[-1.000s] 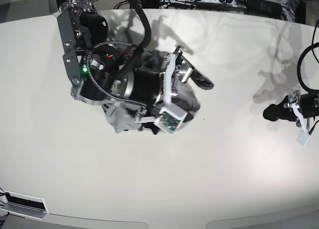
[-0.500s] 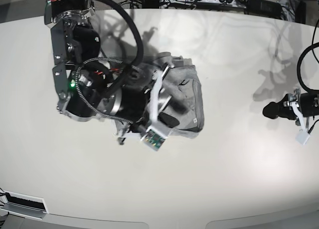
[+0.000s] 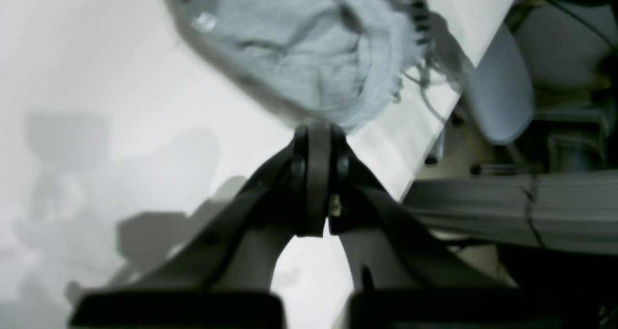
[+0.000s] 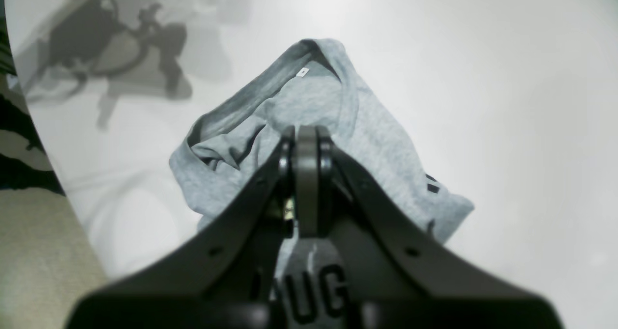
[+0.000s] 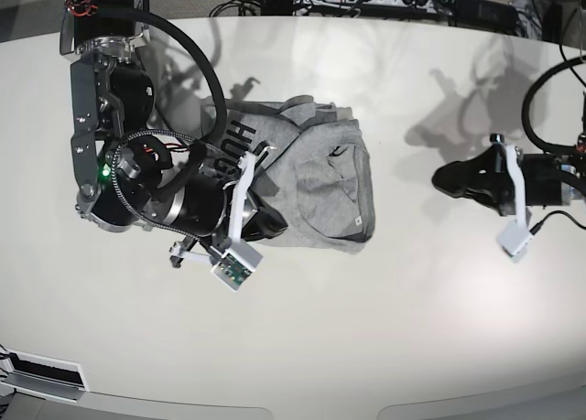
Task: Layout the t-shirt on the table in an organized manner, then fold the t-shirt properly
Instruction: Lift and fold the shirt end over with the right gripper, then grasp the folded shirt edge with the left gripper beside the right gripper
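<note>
- Right gripper (image 4: 307, 184), black jaws pressed together, empty, hovering over the crumpled heather-grey cotton t-shirt (image 4: 376, 140).
- Left gripper (image 3: 316, 174), closed on nothing, well apart.
- T-shirt lies bunched on the glossy off-white table (image 5: 385, 328).

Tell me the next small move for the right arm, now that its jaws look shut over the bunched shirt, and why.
Probably lift the right gripper slowly and draw it outward, watching whether cloth follows. Its jaws are shut high over the t-shirt, which lies crumpled in a heap on the table; whether fabric is pinched isn't clear. The left gripper is shut, apart from the shirt.
</note>
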